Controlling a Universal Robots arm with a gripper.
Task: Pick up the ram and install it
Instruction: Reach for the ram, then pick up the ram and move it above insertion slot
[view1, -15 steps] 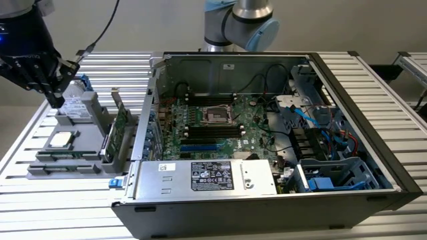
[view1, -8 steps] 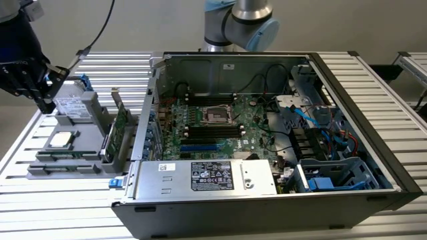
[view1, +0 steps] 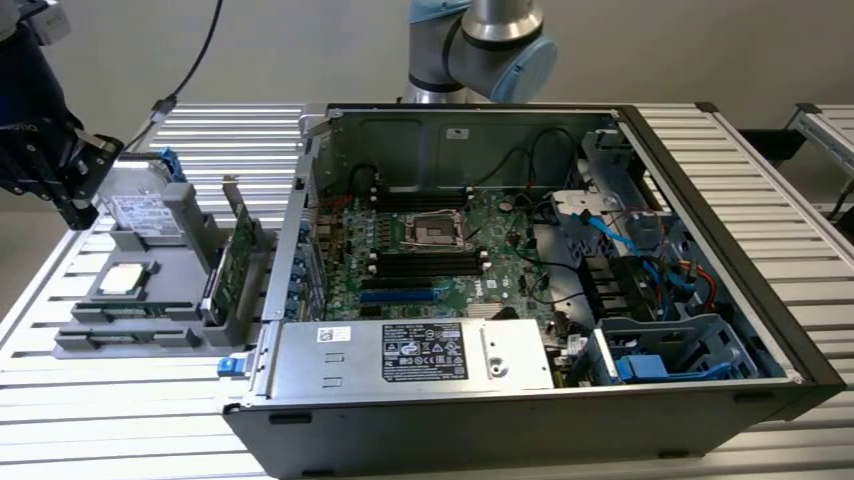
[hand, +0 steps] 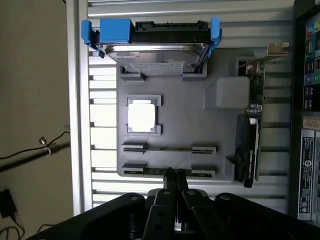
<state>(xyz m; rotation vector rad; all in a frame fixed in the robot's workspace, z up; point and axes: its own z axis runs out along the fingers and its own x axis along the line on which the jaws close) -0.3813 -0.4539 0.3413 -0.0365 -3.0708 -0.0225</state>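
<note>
No word or number can be read for certain. The power supply (view1: 514, 355) carries a black label (view1: 424, 352) with white print and a small white sticker (view1: 334, 336), but the letters are too small to tell. In the wrist view, a white label (hand: 304, 192) with fine print stands on the case (hand: 298, 75), also unreadable.

I see a worktable of ribbed aluminium profiles (view1: 120, 420) under soft, even light. Behind this table stands a plain grey wall (view1: 307, 50). Beside it, at the exterior view's right, is a second such table (view1: 827, 135). Past the table's edge lies beige floor (hand: 30, 75) with thin dark cables (hand: 30, 151).
</note>
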